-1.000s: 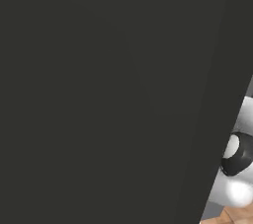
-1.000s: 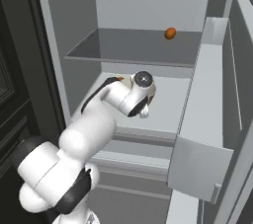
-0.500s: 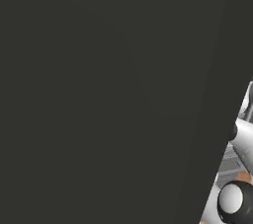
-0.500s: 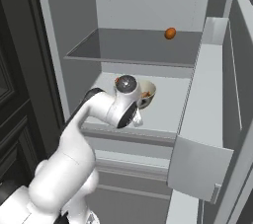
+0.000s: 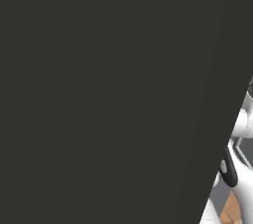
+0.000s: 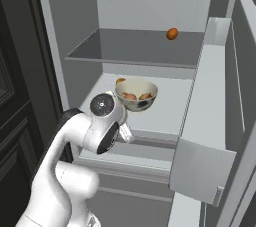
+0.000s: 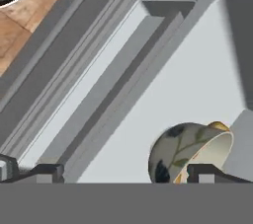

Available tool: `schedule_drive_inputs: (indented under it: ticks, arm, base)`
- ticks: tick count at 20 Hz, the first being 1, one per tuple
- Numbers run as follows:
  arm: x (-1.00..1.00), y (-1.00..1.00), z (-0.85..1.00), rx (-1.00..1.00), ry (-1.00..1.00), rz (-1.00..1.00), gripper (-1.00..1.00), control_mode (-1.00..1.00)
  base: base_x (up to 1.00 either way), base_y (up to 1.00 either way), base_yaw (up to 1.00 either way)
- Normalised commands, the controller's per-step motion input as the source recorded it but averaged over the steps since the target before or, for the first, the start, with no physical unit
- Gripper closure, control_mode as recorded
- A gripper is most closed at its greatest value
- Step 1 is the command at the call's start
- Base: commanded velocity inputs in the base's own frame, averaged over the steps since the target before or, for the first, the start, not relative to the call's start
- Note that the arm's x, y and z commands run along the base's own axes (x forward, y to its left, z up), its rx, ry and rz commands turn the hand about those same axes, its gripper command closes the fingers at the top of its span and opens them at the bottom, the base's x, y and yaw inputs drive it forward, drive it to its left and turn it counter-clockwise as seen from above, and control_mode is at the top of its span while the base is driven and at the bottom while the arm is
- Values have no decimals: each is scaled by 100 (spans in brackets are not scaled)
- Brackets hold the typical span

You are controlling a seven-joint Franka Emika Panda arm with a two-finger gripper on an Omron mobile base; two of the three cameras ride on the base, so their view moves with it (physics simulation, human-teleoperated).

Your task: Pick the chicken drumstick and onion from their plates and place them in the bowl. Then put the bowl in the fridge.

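The fridge [image 6: 70, 26] stands open. On its middle shelf sits the pale patterned bowl [image 6: 136, 95], and golden-brown pieces lie inside it, one of them the lumpy drumstick [image 6: 131, 96]; I cannot tell the onion apart in there. My gripper [image 6: 127, 133] hangs in front of the shelf edge, lower than the bowl and apart from it. In the hand view the bowl [image 7: 192, 151] lies just beyond the right fingertip [image 7: 207, 171], and the gripper [image 7: 128, 172] is open with nothing held. The plates are out of view.
An orange round item [image 6: 172, 33] rests on the upper shelf, and a small orange bit [image 6: 120, 80] shows behind the bowl. The fridge door [image 6: 205, 166] with its bins juts out on the right. A dark panel [image 5: 108, 94] covers the left base view.
The hand has drawn back out of the fridge, down and to the left, uncovering the bowl. The bowl stays put on the middle shelf.
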Motion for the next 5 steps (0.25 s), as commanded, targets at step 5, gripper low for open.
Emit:
schedule_drive_inputs:
  ticks: [5]
  arm:
    - [-77,35,10,-24,-4,22,-100,-100]
  base:
    - [0,0,0]
